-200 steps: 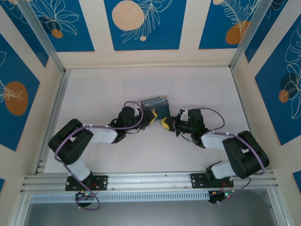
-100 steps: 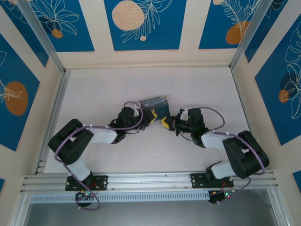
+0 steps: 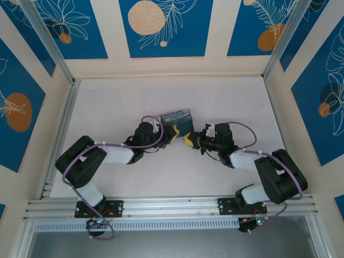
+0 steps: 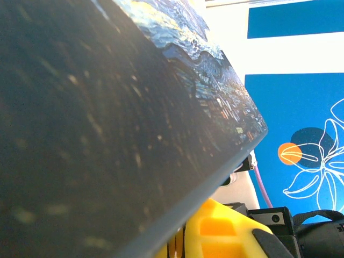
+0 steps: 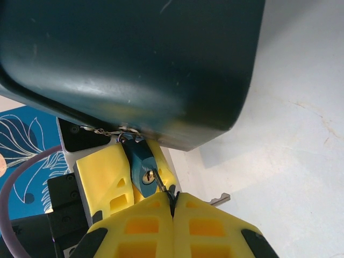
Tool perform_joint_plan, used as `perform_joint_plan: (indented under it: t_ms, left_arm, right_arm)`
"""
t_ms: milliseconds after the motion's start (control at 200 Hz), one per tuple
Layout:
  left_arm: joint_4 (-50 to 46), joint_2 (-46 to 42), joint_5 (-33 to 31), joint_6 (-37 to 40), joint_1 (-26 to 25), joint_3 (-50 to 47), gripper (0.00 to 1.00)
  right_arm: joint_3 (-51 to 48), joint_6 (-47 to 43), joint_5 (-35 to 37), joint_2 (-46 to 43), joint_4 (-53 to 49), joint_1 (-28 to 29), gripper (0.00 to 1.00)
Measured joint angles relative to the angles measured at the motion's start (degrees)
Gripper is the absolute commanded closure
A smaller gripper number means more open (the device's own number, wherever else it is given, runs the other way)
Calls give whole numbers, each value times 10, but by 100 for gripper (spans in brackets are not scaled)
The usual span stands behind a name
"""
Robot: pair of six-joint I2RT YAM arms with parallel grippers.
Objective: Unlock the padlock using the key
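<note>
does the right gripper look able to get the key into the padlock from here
Likely yes: the right gripper, shut on the key, has its tip at the keyhole of the padlock, nothing between; the left gripper holds it steady by the box.

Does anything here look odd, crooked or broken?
Nothing looks broken or spilled. One oddity: a spare key pokes out sideways beside the right arm's shut jaws, which pinch the key at the padlock.
</note>
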Motion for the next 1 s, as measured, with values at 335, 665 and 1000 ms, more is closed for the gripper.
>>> perform_joint_plan:
  t_ms: [335,665,1000]
  left_arm:
    - [0,0,0,4,-1,0,100]
    - [-1,0,0,9,-2,0,100]
    - [8,0,0,-15,-4,1,100]
  right_arm:
    - [0,-1,-3,-10,-6,0,100]
    - [5,-16,-5,-12,-21,0,100]
    - [18,-52,-19,0,-24,-8,100]
